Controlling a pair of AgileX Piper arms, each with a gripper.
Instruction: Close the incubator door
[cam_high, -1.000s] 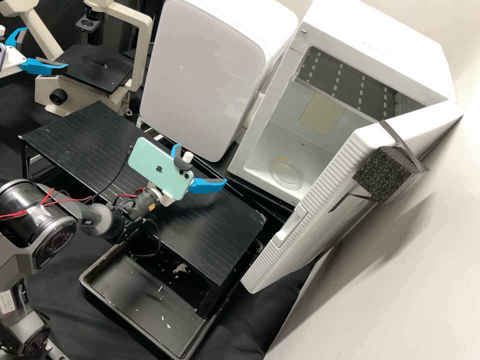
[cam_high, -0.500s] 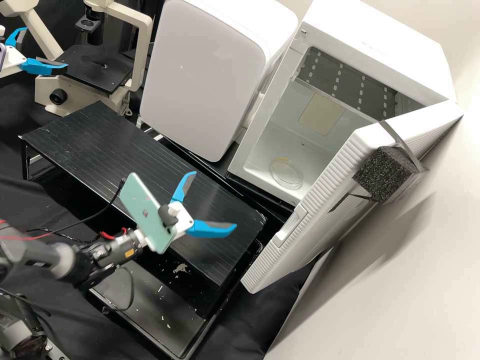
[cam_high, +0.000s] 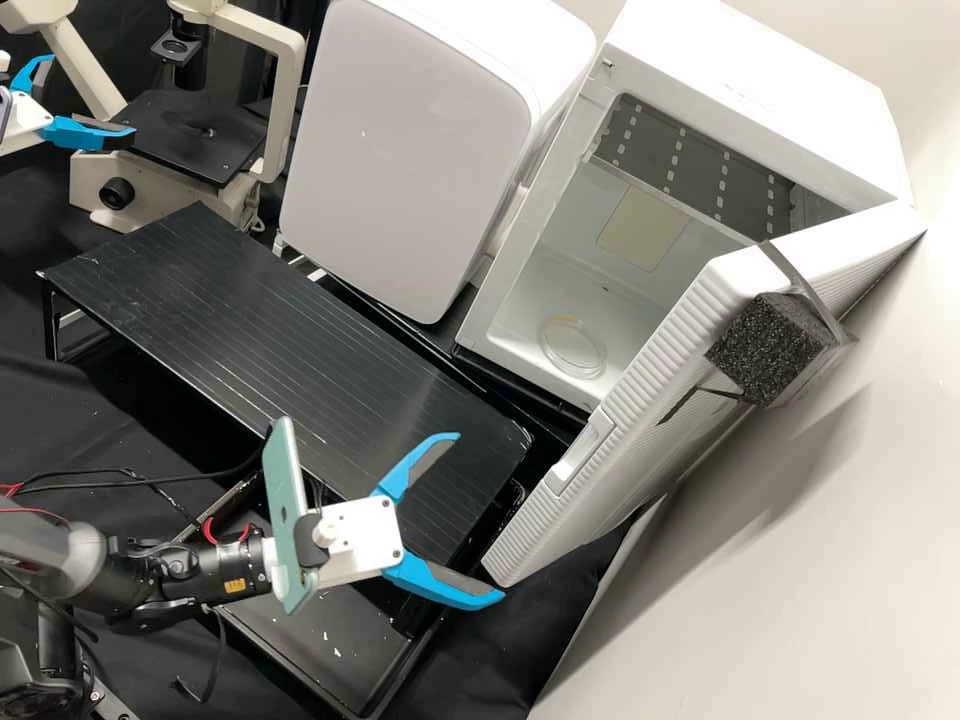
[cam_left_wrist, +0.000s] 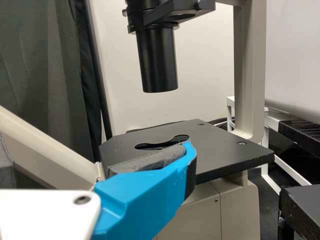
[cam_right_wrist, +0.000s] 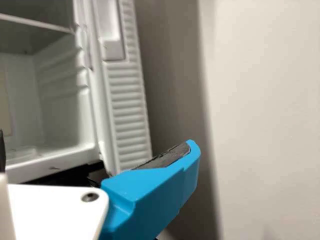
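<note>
Fingers spread and grasping nothing, the right claw (cam_high: 480, 518) is hovering close by the lower corner of the incubator door (cam_high: 550, 520), which is standing wide open, its entire closing swing awaiting.

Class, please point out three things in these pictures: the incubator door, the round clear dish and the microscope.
Incubator door (cam_high: 643, 384): high view, on its ribbed edge.
Round clear dish (cam_high: 573, 348): high view, on its middle.
Microscope (cam_left_wrist: 225, 152): left wrist view, on its black stage.

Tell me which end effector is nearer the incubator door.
Right. The right end effector is near the free edge of the open door; the left end effector is well away, beside the microscope.
</note>
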